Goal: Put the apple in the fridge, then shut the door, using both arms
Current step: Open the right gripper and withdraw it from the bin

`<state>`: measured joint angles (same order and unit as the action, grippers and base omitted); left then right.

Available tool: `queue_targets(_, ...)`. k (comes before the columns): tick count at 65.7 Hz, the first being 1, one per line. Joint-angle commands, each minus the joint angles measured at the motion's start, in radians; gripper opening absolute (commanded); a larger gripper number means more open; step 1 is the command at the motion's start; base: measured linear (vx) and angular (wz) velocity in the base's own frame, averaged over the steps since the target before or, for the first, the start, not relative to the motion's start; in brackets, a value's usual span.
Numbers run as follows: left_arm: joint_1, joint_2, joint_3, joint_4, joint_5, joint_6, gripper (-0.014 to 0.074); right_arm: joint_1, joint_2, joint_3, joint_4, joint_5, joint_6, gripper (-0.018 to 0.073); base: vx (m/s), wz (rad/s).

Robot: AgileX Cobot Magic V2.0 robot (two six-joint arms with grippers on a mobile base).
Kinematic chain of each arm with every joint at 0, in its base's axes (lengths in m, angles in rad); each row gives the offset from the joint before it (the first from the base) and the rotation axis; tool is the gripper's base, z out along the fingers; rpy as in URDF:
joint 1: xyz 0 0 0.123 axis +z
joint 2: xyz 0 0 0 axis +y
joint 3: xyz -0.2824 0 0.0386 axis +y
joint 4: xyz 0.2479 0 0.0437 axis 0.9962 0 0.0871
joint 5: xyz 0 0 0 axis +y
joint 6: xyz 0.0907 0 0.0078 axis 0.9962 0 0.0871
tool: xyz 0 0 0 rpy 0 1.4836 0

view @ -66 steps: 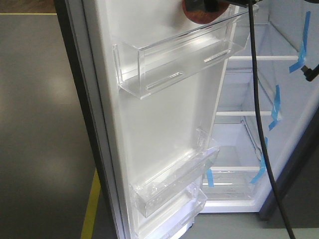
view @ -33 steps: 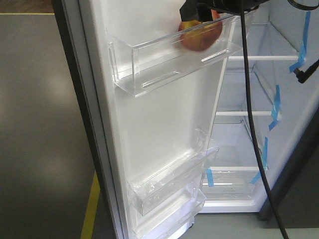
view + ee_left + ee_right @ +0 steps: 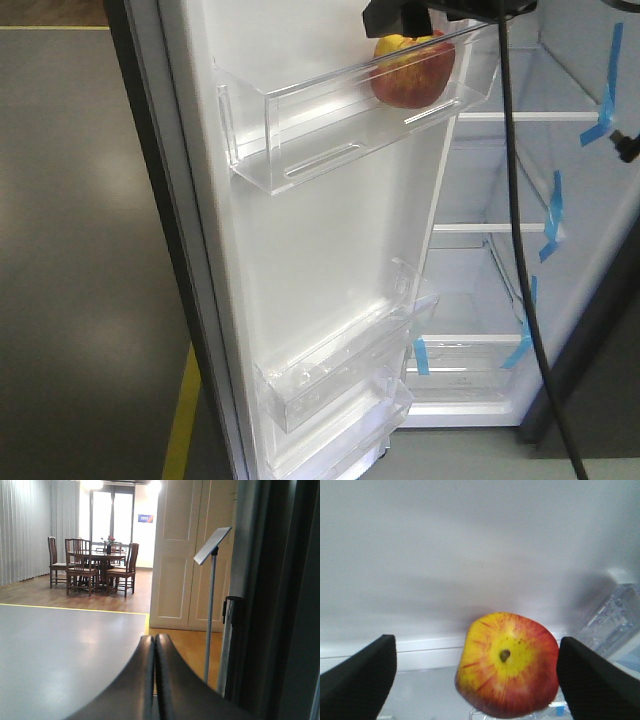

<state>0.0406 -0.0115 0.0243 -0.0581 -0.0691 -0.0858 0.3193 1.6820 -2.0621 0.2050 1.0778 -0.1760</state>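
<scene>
the apple (image 3: 507,665) sits in the top clear bin (image 3: 300,150) of the open door (image 3: 330,250) — between the fingers (image 3: 360,675) of the right pincer (image 3: 476,650), which are spread wide, nearer the one at 3 o'clock and well off the 9 o'clock one; left pincer (image 3: 154,642) pressed together

The front view's top edge cuts off most of the right gripper (image 3: 400,15); the wrist view's bottom just clears the apple (image 3: 507,665).

The apple (image 3: 412,72) blocks the upper bin (image 3: 300,150) at its outer end; elsewhere it's free.
</scene>
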Motion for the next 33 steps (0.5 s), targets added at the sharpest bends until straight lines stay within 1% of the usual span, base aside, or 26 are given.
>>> queue_targets(1,-0.002,-0.015,0.029,0.0,-0.072,-0.009,-0.0006,-0.002,-0.109,-0.03,0.004,-0.006,0.038,0.061,0.0,0.0)
queue_targets(7,-0.002,-0.015,0.029,0.0,-0.072,-0.009,-0.0006,0.003,-0.161,-0.013,-0.009,0.064,0.075,0.0591,0.0,0.0)
queue_targets(13,-0.002,-0.015,0.029,0.0,-0.072,-0.009,-0.0006,0.038,-0.226,0.082,-0.049,0.057,0.082,0.0574,0.0,0.0)
queue_targets(18,-0.002,-0.015,0.029,0.0,-0.072,-0.009,-0.0006,0.086,-0.299,0.207,-0.098,0.017,0.105,0.0566,0.0,0.0)
queue_targets(23,-0.002,-0.015,0.029,0.0,-0.072,-0.009,-0.0006,0.139,-0.381,0.331,-0.146,-0.061,0.138,0.0564,0.0,0.0)
queue_targets(28,-0.002,-0.015,0.029,0.0,-0.072,-0.009,-0.0006,0.183,-0.461,0.461,-0.205,-0.127,0.199,0.0564,0.0,0.0)
queue_targets(29,-0.002,-0.015,0.029,0.0,-0.072,-0.009,-0.0006,0.196,-0.475,0.483,-0.205,-0.141,0.211,0.0564,0.0,0.0)
queue_targets(33,-0.002,-0.015,0.029,0.0,-0.072,-0.009,-0.0006,0.228,-0.528,0.584,-0.247,-0.167,0.251,0.0564,0.0,0.0)
